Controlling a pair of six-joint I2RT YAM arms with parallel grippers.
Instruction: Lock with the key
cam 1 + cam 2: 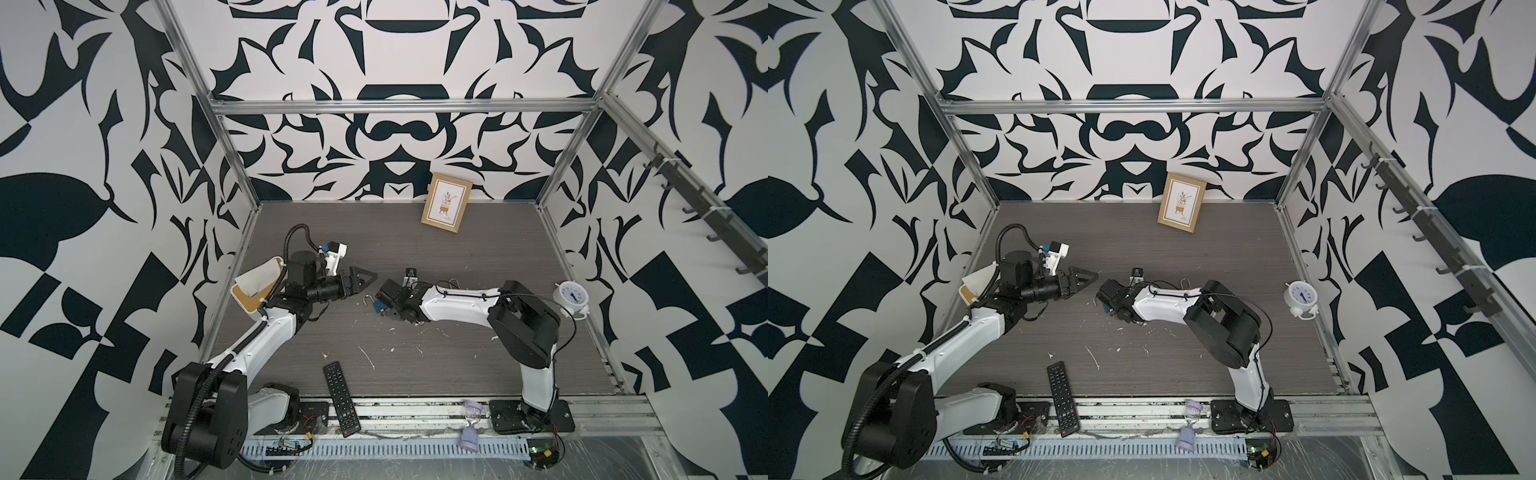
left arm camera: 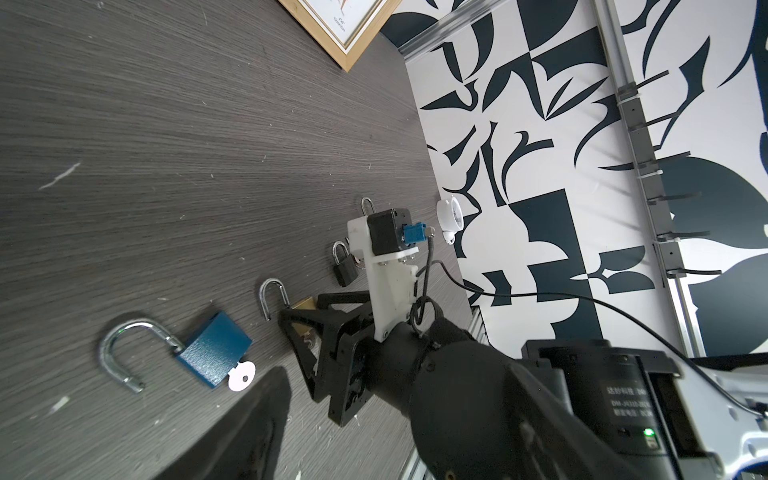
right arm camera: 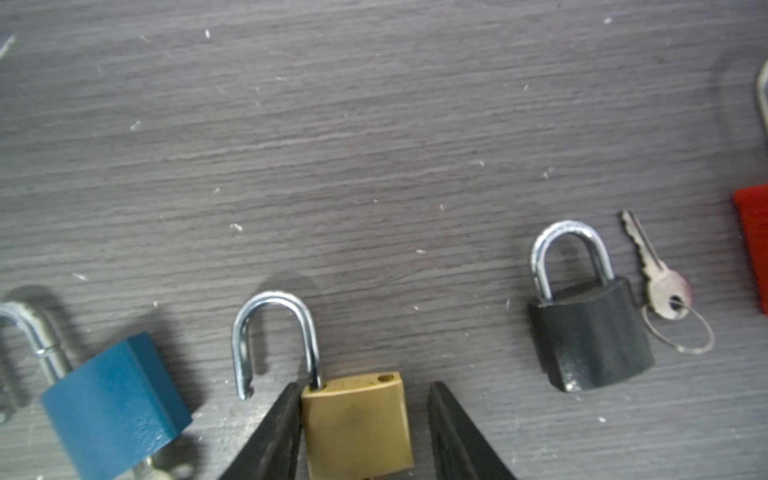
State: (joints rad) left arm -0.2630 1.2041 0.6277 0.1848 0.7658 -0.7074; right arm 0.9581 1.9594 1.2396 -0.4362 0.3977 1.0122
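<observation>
Right pincer (image 3: 365, 384) spread astride the brass padlock (image 3: 357, 424) on the counter (image 3: 374, 124), one finger (image 3: 274, 432) touching its body, not yet clamped; likely to steady it for locking. Shackle (image 3: 274, 332) stands open.

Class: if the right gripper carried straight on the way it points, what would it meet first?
The brass padlock: its body lies between the right gripper's open fingers, on the table; depth is unclear.

A robotics laboratory test cell: a silver aluminium-profile frame (image 1: 395, 106) carries black-and-white patterned wall panels (image 1: 395, 50) around a grey wood-grain tabletop (image 1: 478, 257); white-and-black robot arms (image 1: 457, 301) are bolted to a slotted metal front rail (image 1: 415, 409).
</observation>
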